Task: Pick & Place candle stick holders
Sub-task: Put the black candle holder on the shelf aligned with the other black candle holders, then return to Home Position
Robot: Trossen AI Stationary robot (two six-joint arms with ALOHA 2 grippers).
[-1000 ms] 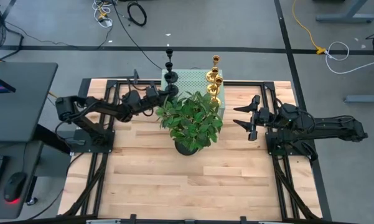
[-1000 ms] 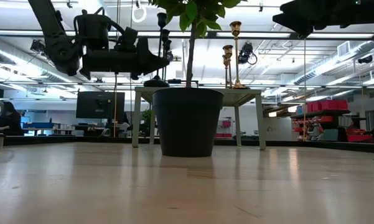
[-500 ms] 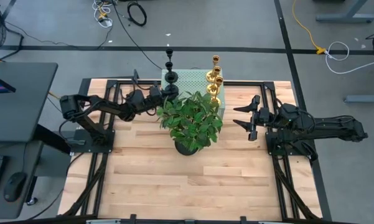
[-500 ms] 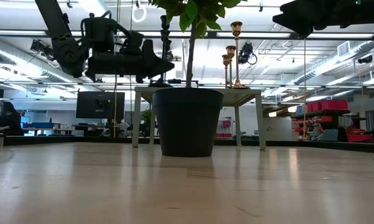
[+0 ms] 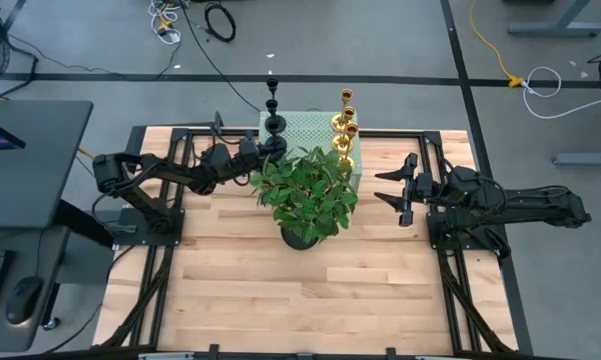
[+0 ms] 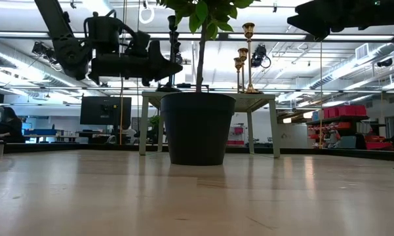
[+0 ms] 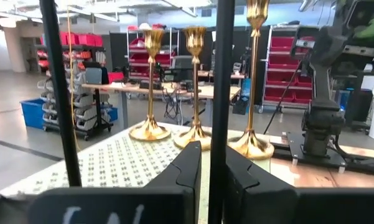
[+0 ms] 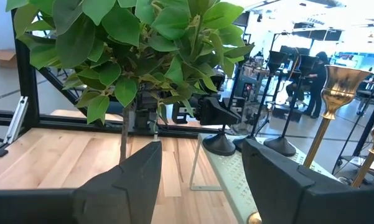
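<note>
wooden tabletop (image 5: 280, 290) carries a plant (image 5: 305, 192) and perforated box (image 5: 305, 128). my left pincer (image 7: 213, 171) sits narrowly around a black candlestick (image 7: 221, 93) stem on the box, seemingly loosening. three gold candlesticks (image 7: 195, 93) stand placed there. my right pincer (image 5: 390, 188) waits spread.

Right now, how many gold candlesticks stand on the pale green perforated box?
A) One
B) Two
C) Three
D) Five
C: the left wrist view shows three gold candlesticks upright side by side on the pale green perforated box, beyond the black stem that rises between the left gripper fingers.
</note>
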